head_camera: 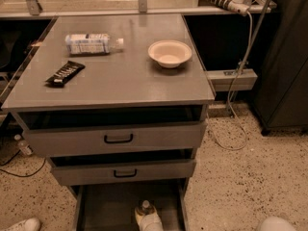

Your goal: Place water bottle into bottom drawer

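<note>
The bottom drawer [106, 208] is pulled open at the foot of the grey cabinet and shows a plain grey floor. Inside it, at the picture's lower edge, the water bottle [144, 208] stands upright with its cap and neck showing. A pale shape, my gripper [150, 222], sits right at the bottle's lower part and is cut off by the frame edge. The bottle's body is hidden behind it.
On the cabinet top [125, 81] lie a bottle with a wide white-and-blue label [91, 43], a black snack bar [65, 73] and a cream bowl [169, 53]. Two upper drawers with black handles [118, 138] stand slightly open. A small bottle [23, 146] and cables lie on the floor.
</note>
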Controlling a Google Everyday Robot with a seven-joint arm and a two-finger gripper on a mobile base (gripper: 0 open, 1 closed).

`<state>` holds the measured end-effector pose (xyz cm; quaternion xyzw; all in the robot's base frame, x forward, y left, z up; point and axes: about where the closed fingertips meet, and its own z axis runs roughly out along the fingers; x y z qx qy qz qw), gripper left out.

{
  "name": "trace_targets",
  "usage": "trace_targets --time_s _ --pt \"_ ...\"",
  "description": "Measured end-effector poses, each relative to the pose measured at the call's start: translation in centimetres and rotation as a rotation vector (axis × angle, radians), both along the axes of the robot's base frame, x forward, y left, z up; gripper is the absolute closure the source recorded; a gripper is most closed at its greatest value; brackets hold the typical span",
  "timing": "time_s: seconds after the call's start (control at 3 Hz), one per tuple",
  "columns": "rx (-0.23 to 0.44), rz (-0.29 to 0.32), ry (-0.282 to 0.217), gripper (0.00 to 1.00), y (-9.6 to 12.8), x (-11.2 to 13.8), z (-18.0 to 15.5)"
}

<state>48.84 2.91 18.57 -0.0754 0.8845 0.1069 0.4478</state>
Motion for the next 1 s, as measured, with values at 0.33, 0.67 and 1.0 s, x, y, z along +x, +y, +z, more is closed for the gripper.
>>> trace_targets --time_s 0.33,0.67,1.0 --pt "0.0 0.0 0.0 0.11 0.0 0.0 0.0" --pt "0.0 0.0 0.0 0.0 0.0 0.0 0.0" --pt "0.0 0.0 0.0 0.0 0.0 0.0 0.0"
